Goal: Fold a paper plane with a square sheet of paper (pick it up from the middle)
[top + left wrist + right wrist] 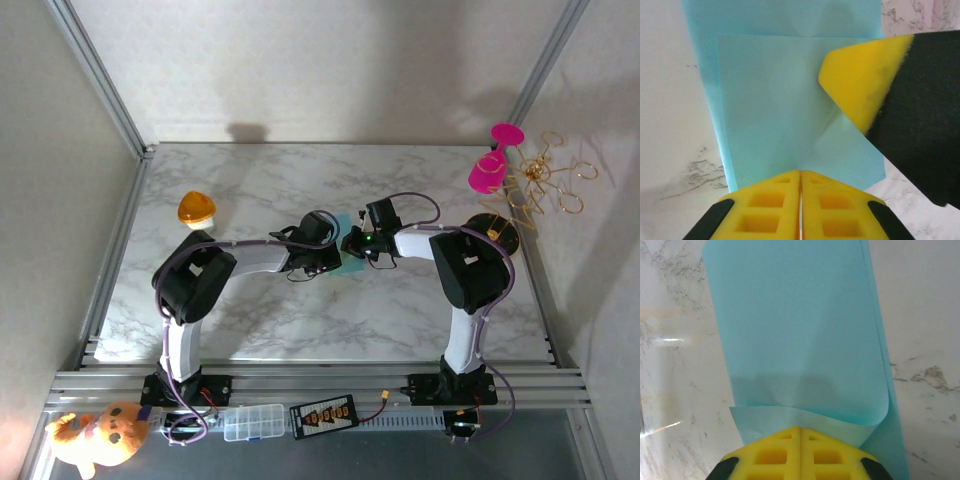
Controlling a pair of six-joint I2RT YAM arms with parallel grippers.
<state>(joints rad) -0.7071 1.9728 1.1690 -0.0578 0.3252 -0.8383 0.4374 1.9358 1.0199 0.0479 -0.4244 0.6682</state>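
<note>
Pinching the square sheet of paper (pixel 770 100) at its near edge: left pincer (pixel 800 174), fully closed. Likewise the right pincer (pixel 800 430), closed on a curled-over flap. Sheet lies ahead of both, on the table (pixel 930 315).

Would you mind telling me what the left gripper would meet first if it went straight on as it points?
Most likely the square sheet of paper, right ahead of the left gripper; a yellow finger of the right gripper sits off to one side, depth unclear.
</note>
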